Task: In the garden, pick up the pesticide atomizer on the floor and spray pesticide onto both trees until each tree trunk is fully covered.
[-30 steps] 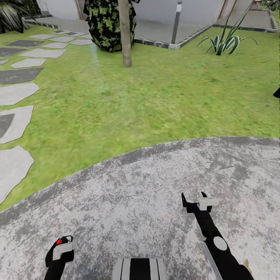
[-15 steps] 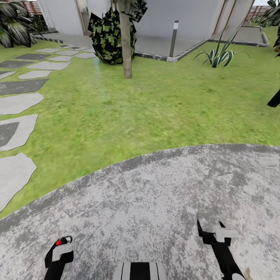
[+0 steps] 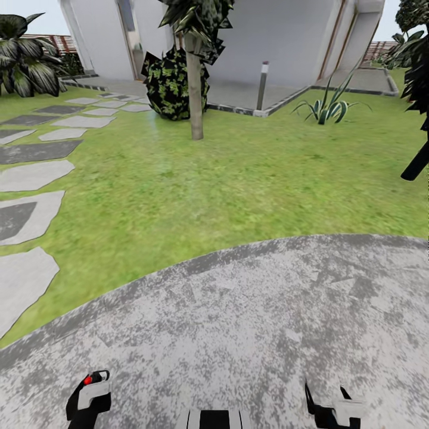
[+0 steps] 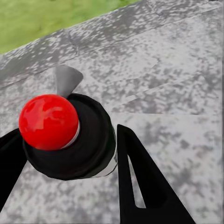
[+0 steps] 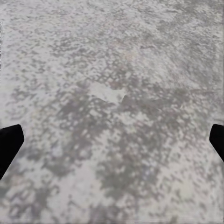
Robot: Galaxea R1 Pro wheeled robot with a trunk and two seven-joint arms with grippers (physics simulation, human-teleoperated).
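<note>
Since a second ago the view has been tilted up, so more of the white building [image 3: 268, 36] and some sky are seen now, and the right arm has been pulled back and down: the right gripper [image 3: 326, 398] is now just poking in at about 5 o'clock at the bottom edge, where before it was stretched well out over the paving.

Going left to right in the head view: grey stepping slabs [image 3: 36, 176] are strung along the 9 o'clock side of the lawn [image 3: 238, 179]. At about 7 o'clock the left gripper [image 3: 89, 396] is seen, closed around the pesticide atomizer [image 3: 88, 380], its red top peeking out. In the left wrist view the atomizer's [image 4: 65, 135] red ball top and black collar are clearly pinched between the two black fingers [image 4: 140, 186].

Up at 11 to 12 o'clock a tree trunk [image 3: 194, 89] is planted in the grass, with a dark leafy bush [image 3: 170, 83] just behind it and a short bollard light [image 3: 262, 83] near 12. A spiky plant [image 3: 329, 107] is sat at 1 o'clock, and a black tree [image 3: 417, 119] is cut off at 3 o'clock.

The right gripper's jaws are spread wide and empty; in the right wrist view only the fingertips [image 5: 9, 144] are caught at the edges, over mottled grey paving [image 5: 112, 102].
</note>
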